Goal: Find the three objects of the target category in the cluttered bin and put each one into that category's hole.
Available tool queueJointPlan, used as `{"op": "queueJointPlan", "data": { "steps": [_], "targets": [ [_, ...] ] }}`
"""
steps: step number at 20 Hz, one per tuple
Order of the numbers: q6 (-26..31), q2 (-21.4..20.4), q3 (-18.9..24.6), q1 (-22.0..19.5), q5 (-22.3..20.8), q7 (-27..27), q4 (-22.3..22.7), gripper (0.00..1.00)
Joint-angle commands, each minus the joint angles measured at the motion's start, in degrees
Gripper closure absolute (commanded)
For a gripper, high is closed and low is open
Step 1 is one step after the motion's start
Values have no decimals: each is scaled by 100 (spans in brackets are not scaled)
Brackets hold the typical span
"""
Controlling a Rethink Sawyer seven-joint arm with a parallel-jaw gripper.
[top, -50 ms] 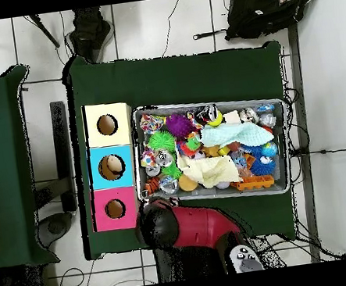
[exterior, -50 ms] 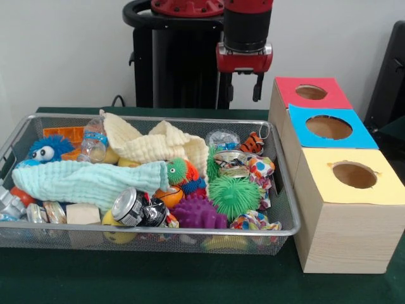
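A wire mesh bin (exterior, -50 ms: pixel 288 190) holds a jumble of things: a green spiky ball (exterior, -50 ms: pixel 234 195), a purple spiky ball (exterior, -50 ms: pixel 199 212), a drinks can (exterior, -50 ms: pixel 133 207), a crushed can (exterior, -50 ms: pixel 231 161), a water bottle (exterior, -50 ms: pixel 95 140), a wooden block (exterior, -50 ms: pixel 82 214), a mint cloth (exterior, -50 ms: pixel 82 180) and a cream cloth (exterior, -50 ms: pixel 158 149). Beside the bin stands a wooden box with a red hole (exterior, -50 ms: pixel 311 92), a blue hole (exterior, -50 ms: pixel 328 127) and a yellow hole (exterior, -50 ms: pixel 354 175). My gripper (exterior, -50 ms: pixel 243 88) hangs open and empty above the bin's far edge, near the red end of the box.
A blue fuzzy toy (exterior, -50 ms: pixel 47 149), a tiger toy (exterior, -50 ms: pixel 253 142) and an orange ball (exterior, -50 ms: pixel 169 196) also lie in the bin. From overhead, the arm (top, -50 ms: pixel 163 223) covers the bin's corner by the red hole (top, -50 ms: pixel 115 209). Something pale shows in the blue hole (top, -50 ms: pixel 112 167).
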Motion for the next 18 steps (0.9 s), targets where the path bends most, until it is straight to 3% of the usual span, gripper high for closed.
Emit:
{"op": "queueJointPlan", "data": {
  "steps": [1, 18],
  "targets": [
    [887, -611, 13, -67, 356, 1004, -348, 0],
    [555, -6, 464, -600, 157, 566, -1118, 0]
  ]
}}
